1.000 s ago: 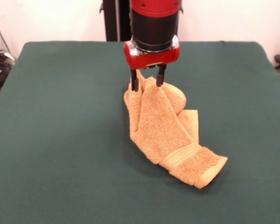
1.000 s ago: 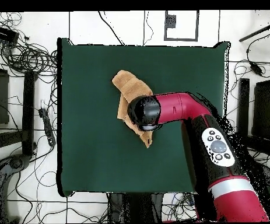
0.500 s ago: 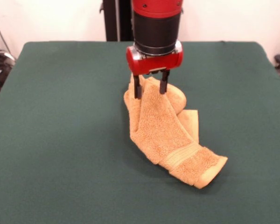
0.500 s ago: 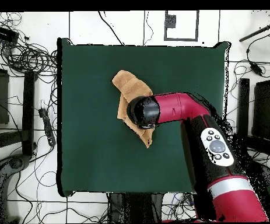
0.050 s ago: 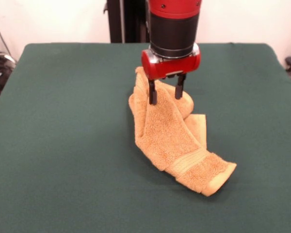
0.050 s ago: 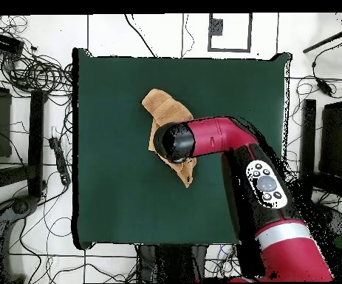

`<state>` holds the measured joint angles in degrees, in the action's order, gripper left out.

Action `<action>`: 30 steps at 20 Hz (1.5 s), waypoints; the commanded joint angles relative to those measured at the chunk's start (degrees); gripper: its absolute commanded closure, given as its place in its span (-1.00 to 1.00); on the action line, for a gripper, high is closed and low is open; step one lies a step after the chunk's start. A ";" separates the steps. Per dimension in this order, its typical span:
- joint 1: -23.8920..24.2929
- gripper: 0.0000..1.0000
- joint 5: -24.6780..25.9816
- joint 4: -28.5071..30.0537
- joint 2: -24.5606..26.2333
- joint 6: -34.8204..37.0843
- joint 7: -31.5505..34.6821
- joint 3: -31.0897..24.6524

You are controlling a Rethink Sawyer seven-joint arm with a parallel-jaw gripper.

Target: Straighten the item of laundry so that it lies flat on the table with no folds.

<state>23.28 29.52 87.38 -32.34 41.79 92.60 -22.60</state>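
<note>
The item of laundry [image 5: 169,138], a golden-orange towel, lies crumpled and folded over itself on the green table [image 5: 63,121], its banded end pointing toward the near right. My gripper [image 5: 166,95] hangs open over the towel's bunched far end, both fingers well above the table. No cloth is lifted. In the overhead view the arm's wrist [image 6: 173,142] covers the gripper and the towel's middle; the towel [image 6: 162,109] shows on either side of it, on the table [image 6: 114,148].
Cables, stands and dark boxes [image 6: 26,111] crowd the floor around the table. The red arm [image 6: 255,177] reaches in over the table's right part in the overhead view.
The gripper has slid to the right in the front view and dropped slightly, staying open. The towel has kept its shape and place.
</note>
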 commanded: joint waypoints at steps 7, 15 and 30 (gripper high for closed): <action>-2.01 -1.00 -0.09 5.44 3.41 -4.90 3.30 -1.77; -2.18 -1.00 0.94 6.31 3.37 -6.20 3.02 -1.16; -3.96 -1.00 1.72 6.44 6.38 -12.51 4.79 1.52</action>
<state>22.39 29.96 89.13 -31.97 31.53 92.60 -21.00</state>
